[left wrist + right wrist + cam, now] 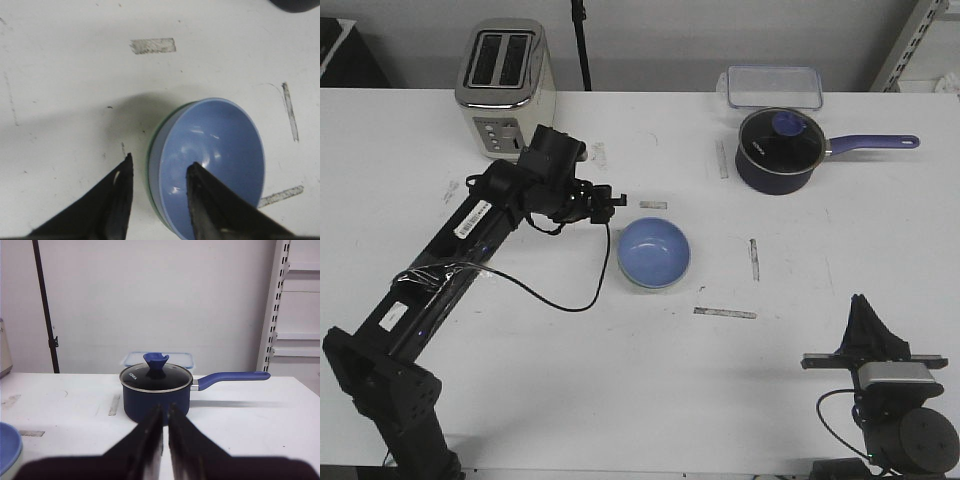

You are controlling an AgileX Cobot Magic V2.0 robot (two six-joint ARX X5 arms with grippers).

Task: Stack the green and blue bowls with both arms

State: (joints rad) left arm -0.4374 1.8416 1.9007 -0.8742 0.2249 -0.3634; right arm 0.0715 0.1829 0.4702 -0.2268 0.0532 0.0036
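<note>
The pale blue bowl (654,250) sits nested inside the green bowl in the middle of the table. Of the green bowl only a thin rim (149,170) shows round the blue bowl (215,150) in the left wrist view. My left gripper (616,200) is open and empty, just left of and behind the bowls. In the left wrist view (161,160) one finger stands outside the rim and the other over the blue bowl's inside. My right gripper (863,305) is shut and empty near the front right, pointing towards the saucepan (165,407). The bowl's edge (7,445) shows beside it.
A dark navy saucepan (778,150) with glass lid and purple handle stands at the back right, with a clear plastic box (773,86) behind it. A silver toaster (505,85) stands at the back left. Grey tape strips (725,313) mark the white table.
</note>
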